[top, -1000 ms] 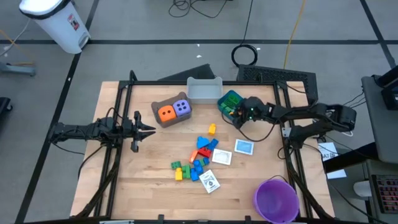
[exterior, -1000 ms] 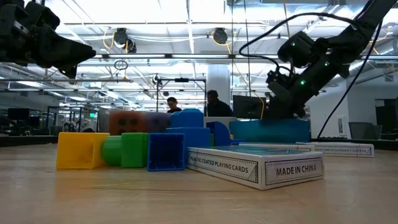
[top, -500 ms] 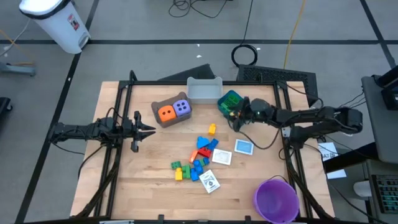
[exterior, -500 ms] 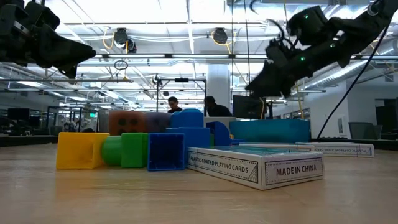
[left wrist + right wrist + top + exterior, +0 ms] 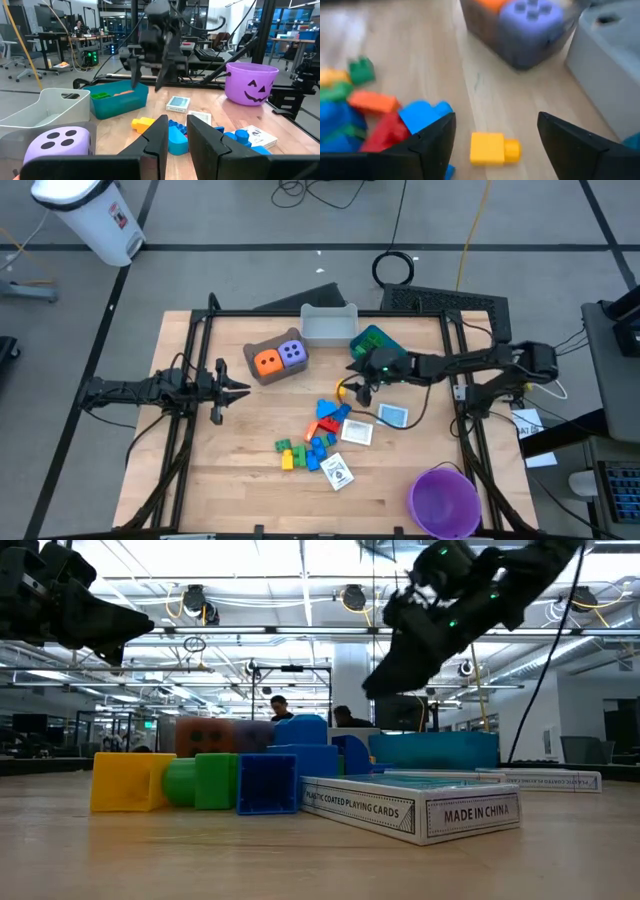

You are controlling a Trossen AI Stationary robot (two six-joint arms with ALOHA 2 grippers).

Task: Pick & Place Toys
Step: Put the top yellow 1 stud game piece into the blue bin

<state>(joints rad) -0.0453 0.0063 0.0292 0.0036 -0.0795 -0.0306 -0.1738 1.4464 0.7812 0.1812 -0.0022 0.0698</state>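
The right gripper (image 5: 352,390) hung above the table with its fingers (image 5: 432,141) spread apart and nothing between them, poised just beside the yellow brick (image 5: 493,148). That brick lay alone on the bare wood, near the top edge of the brick pile (image 5: 315,438) and apart from the red and blue pieces. It appeared to be a light, rigid plastic block with smooth faces and a stud at one end; the flat opposing sides of the body offered the surest purchase, while a grip across the stud would likely slip. Beyond it sat the purple die (image 5: 532,25) beside the orange die (image 5: 266,361) in the brown bin (image 5: 251,351). The teal bin (image 5: 372,339) stood behind the gripper. The left gripper (image 5: 243,389) waited at the table's left side, fingers nearly together and empty.
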